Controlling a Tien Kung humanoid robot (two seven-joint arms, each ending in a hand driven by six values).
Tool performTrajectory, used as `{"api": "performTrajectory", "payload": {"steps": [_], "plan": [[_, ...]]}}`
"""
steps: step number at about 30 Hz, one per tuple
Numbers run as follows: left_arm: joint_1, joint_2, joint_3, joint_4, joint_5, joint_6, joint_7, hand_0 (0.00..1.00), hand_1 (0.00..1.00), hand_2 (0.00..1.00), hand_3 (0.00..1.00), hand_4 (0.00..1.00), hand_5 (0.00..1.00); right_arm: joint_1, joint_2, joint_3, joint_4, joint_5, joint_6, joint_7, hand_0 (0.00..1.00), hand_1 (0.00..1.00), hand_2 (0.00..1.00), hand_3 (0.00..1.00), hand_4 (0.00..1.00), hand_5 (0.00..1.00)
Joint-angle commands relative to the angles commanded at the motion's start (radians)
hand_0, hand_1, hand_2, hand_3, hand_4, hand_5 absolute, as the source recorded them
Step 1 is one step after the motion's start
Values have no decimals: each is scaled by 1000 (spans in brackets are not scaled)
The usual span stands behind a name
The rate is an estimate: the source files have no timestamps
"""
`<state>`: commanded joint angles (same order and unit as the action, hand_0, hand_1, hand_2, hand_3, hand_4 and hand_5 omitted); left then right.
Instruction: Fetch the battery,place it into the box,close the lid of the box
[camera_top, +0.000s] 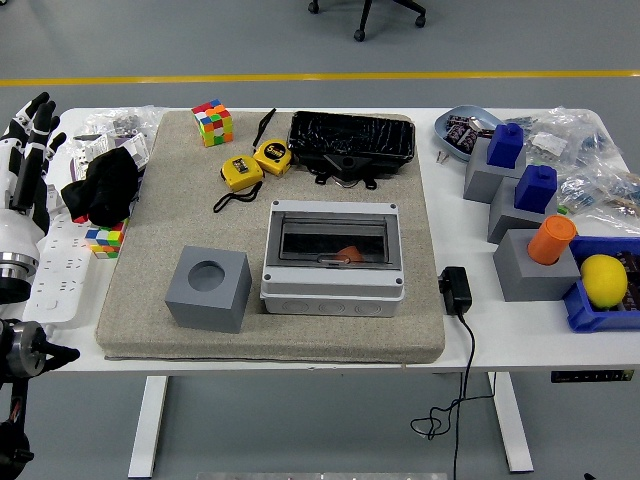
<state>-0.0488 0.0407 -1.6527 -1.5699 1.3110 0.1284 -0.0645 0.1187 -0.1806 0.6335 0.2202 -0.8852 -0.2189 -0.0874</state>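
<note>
A grey box (333, 289) stands on the beige mat, its tinted clear lid (334, 238) lying flat and shut. Through the lid shows a small orange thing (348, 254); I cannot tell for sure that it is the battery. My left hand (28, 140), white and black, is raised at the picture's left edge above the white power strip, far from the box. Its fingers are straight, spread and hold nothing. No right arm shows.
On the mat are a grey cube with a round hole (208, 288), two yellow tape measures (255, 163), a Rubik's cube (213, 121) and a black tray (352, 140). Right: grey blocks with blue caps (505, 146), an orange cylinder (552, 240), a lemon (604, 280), a black adapter (455, 290).
</note>
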Motion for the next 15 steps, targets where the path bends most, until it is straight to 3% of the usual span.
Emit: {"api": "performTrajectory", "payload": {"steps": [15], "plan": [[4,-2,6,-1,20,2,-1,850,914,899,868,998,819,-1,0,1,0,0,1,0,749,691,704,736,998,998]]}}
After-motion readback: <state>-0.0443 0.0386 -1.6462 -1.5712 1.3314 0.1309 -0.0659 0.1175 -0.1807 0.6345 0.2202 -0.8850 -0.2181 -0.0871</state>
